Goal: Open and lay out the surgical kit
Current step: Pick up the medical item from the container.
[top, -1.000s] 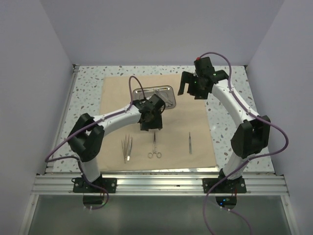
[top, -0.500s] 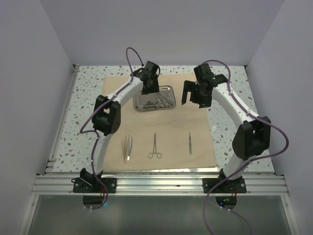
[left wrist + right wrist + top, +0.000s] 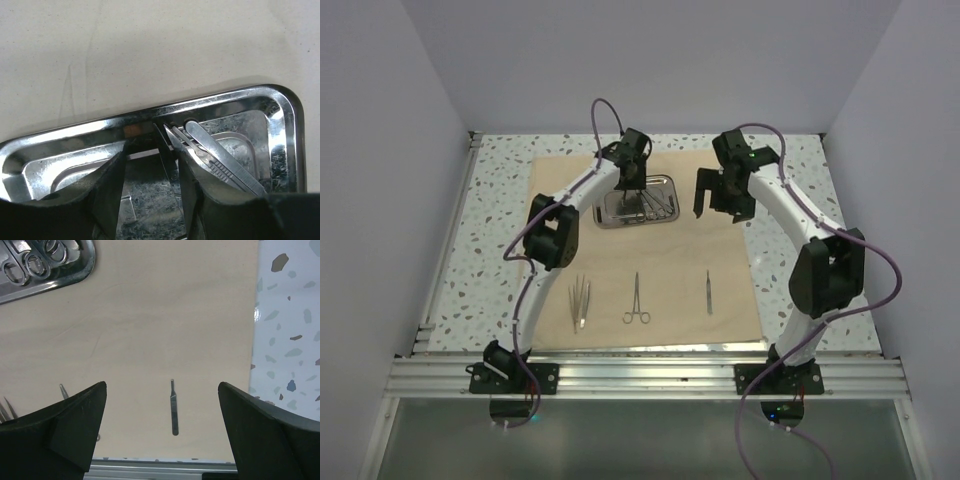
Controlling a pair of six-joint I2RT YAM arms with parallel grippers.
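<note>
Found left gripper [image 3: 151, 167] low in steel tray [image 3: 225, 97], at far middle of beige cloth wrap [image 3: 680, 270]. Jaws partly apart, clamped on nothing yet.

Noted slim instrument [image 3: 168, 161] directly between them, long axis running away from the wrist, square across the closing line.

Judged left arm far nearer.

Saw right gripper [image 3: 161, 385] spread wide, empty, hovering beside tray.

Counted tweezers [image 3: 580, 303], forceps [image 3: 637, 300], scalpel handle laid out near the front edge.

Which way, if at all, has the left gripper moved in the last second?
Yes. The left gripper went from above the middle of the cloth toward its far edge, and now sits over the steel tray, jaws lowered into it.
</note>
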